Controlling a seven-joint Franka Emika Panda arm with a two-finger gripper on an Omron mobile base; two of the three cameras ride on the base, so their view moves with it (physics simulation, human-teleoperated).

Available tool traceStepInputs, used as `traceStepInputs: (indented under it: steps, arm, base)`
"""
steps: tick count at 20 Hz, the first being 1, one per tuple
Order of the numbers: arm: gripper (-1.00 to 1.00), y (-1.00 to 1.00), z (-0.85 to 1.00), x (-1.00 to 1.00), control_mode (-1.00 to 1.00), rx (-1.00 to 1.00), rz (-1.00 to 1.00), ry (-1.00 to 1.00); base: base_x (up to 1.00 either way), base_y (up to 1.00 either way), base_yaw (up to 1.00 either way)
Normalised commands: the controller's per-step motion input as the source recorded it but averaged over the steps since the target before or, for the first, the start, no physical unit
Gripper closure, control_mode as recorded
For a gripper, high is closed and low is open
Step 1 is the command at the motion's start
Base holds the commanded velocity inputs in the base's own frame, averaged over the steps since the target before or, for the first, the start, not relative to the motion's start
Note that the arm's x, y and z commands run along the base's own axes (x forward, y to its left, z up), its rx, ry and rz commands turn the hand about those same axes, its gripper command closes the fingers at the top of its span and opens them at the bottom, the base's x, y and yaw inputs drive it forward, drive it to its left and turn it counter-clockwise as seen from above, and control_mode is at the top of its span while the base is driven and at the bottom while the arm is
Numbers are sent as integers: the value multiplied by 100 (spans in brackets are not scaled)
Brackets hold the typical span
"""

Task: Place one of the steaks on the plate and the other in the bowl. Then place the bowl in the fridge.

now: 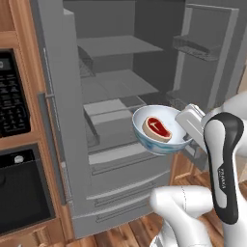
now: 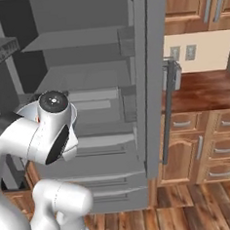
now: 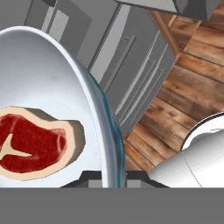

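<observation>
While held, bowl before open fridge.

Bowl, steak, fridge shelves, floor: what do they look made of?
Bowl: glazed ceramic by the look, smooth white inside, glossy blue outside; could be plastic.
Steak: raw meat, red with pale fat rim and white bone mark.
Fridge shelves: flat matte grey, material unclear.
Floor: wood planks, brown, visible grain.

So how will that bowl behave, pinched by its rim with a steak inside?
The bowl looks rigid, but held at one rim it may tilt. The steak lies loose on the smooth inside and could slide.
</observation>
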Motion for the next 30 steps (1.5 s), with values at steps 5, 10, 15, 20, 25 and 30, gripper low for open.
traceStepInputs:
  steps: [5,10,15,20,25,30]
  arm:
    - [100,0,0,0,100,0,0,0]
    - [100,0,0,0,100,0,0,0]
    - [100,0,0,0,100,0,0,0]
    - [100,0,0,0,100,0,0,0]
    - [100,0,0,0,100,0,0,0]
    - [100,0,0,0,100,0,0,0]
  base:
    - [43,-9,17]
    - [51,-12,18]
    - [49,-33,19]
    - [45,-35,19]
    - [59,-2,17]
    - [51,-15,17]
